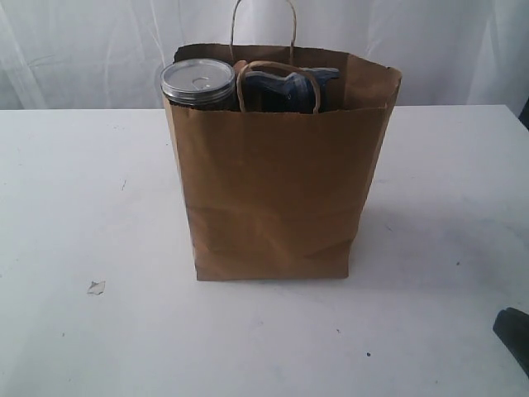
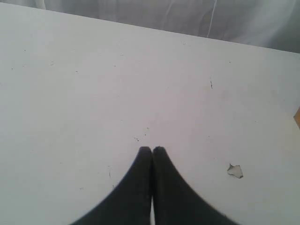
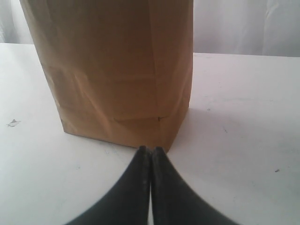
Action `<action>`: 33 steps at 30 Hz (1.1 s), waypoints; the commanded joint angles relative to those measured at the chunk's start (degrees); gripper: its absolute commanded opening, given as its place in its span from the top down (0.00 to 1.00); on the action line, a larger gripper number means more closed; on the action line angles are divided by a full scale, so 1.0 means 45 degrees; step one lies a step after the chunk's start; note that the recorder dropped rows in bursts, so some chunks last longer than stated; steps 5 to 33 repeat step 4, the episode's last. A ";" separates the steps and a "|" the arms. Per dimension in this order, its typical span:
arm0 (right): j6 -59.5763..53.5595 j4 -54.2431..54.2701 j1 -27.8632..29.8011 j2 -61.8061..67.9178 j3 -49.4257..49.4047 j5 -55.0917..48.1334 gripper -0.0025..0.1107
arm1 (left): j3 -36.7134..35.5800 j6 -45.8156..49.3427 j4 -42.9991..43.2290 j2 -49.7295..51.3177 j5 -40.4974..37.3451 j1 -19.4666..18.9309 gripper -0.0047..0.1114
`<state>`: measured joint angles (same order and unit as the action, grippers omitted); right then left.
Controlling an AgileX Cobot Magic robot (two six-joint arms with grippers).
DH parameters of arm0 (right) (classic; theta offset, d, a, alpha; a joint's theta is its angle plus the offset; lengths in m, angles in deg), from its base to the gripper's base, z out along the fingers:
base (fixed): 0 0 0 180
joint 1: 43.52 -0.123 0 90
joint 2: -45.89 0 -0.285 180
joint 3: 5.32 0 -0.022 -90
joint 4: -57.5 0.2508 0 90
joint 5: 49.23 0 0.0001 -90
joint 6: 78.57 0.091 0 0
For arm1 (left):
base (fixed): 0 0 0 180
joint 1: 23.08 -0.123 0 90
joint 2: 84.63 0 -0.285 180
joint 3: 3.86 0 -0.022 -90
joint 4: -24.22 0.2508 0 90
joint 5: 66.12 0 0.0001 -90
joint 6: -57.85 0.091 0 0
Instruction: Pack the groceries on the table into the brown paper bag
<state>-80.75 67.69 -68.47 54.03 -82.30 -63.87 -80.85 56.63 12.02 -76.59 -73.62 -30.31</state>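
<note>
The brown paper bag [image 1: 277, 174] stands upright in the middle of the white table [image 1: 74, 207]. A silver pull-tab can [image 1: 197, 81] pokes out of its top at the left, with a dark-blue packet [image 1: 285, 89] beside it. Other groceries are hidden. My right gripper [image 3: 151, 149] is shut and empty, its tips well short of the bag; in the exterior view only a dark part of that arm [image 1: 514, 332] shows at the lower right edge. My left gripper [image 2: 152, 149] is shut and empty over bare table [image 2: 93, 84], out of the exterior view.
A small torn chip [image 1: 96, 287] marks the tabletop left of the bag, also visible as a chip [image 2: 235, 171] near my left gripper. A white curtain [image 1: 83, 50] hangs behind the table's far edge. The bag's two twisted handles [image 1: 263, 25] stand above its rim.
</note>
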 commanded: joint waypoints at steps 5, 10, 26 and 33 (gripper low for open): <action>0.0024 -0.0033 0.0105 -0.0080 -0.0052 0.0142 0.98 | -0.0050 -0.0010 -0.0024 -0.0056 -0.0009 -0.0011 0.96; 0.0024 -0.0033 0.0105 -0.0080 -0.0052 0.0142 0.98 | -0.0050 -0.0010 -0.0024 -0.0056 -0.0009 -0.0011 0.96; 0.0024 -0.0033 0.0105 -0.0080 -0.0052 0.0142 0.98 | -0.0050 -0.0010 -0.0024 -0.0056 -0.0009 -0.0011 0.96; 0.0024 -0.0033 0.0105 -0.0080 -0.0052 0.0142 0.98 | -0.0050 -0.0010 -0.0024 -0.0056 -0.0009 -0.0011 0.96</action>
